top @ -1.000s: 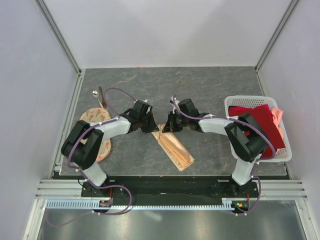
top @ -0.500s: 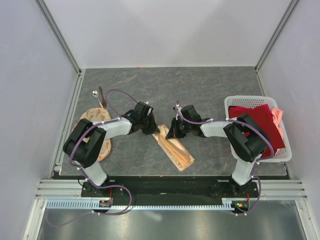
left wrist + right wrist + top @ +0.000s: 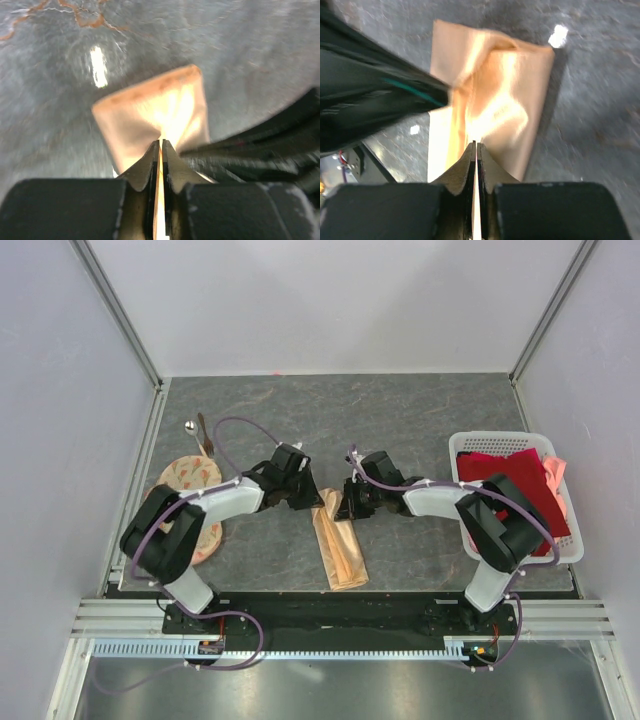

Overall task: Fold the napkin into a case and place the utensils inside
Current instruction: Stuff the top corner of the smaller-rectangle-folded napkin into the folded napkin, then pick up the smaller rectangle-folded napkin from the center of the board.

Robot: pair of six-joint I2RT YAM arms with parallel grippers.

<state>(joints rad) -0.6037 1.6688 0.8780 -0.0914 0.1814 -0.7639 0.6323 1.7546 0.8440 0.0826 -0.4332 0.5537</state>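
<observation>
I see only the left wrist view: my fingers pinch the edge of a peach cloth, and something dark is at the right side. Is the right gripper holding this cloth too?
Observer: Yes. The right gripper is shut on the same end of the napkin, close beside the left gripper.
Operator: How does the whole napkin lie?
Observer: In the top view it is a narrow folded strip that runs from the grippers towards the near edge of the table.
Operator: And where are the utensils?
Observer: The spoon and the brown stick lie at the far left of the table, beyond a round cream cloth, not in the napkin.
</observation>
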